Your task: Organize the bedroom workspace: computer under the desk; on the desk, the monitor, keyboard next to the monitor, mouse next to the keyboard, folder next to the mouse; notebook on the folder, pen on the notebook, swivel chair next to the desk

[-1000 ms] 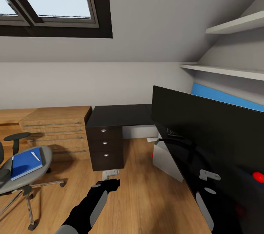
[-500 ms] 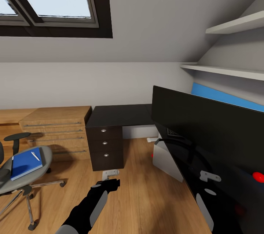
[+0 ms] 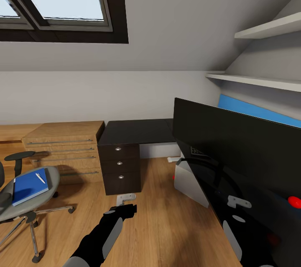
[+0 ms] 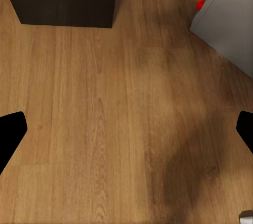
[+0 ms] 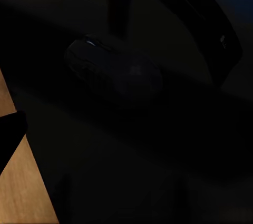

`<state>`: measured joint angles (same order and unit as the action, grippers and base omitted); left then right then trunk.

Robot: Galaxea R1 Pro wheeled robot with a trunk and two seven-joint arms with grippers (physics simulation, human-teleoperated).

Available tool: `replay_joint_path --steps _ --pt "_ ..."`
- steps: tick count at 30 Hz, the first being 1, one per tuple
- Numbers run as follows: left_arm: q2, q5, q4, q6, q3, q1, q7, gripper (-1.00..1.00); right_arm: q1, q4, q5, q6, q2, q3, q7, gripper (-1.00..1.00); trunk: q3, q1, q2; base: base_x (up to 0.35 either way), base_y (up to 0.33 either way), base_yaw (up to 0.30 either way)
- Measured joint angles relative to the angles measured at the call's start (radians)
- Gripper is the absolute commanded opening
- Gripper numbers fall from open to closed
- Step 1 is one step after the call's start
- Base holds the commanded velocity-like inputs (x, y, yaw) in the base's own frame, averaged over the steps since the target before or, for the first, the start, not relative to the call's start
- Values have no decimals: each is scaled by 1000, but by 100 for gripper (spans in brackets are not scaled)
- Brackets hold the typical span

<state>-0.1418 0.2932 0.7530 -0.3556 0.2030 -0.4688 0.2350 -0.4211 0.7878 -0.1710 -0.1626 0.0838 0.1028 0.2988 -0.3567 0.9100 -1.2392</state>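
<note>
Already the monitor (image 3: 234,145) is stood on the desk (image 3: 138,131) and the computer (image 3: 190,181) kept beneath it; the folder (image 3: 28,186) is left on the swivel chair (image 3: 25,200) beside the desk; the left gripper's (image 4: 126,129) fingers are spread; the right gripper's (image 5: 10,129) cannot be told.

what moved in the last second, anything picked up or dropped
Almost nothing. The right tool eased very slightly lower over the desk; nothing was taken hold of or let go. The left tool still hangs open above the floor, and the folder with the pen stays on the swivel chair.
</note>
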Motion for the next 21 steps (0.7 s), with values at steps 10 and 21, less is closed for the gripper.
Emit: replay_joint_path --steps 10,21 --pt "0 0 0 0 0 0 0 100 -11 -38 -5 10 3 0 -2 100 0 0 0 0 0 0" --pt "0 0 0 0 0 0 0 100 -47 -104 -7 30 3 0 -2 100 0 0 0 0 0 0"
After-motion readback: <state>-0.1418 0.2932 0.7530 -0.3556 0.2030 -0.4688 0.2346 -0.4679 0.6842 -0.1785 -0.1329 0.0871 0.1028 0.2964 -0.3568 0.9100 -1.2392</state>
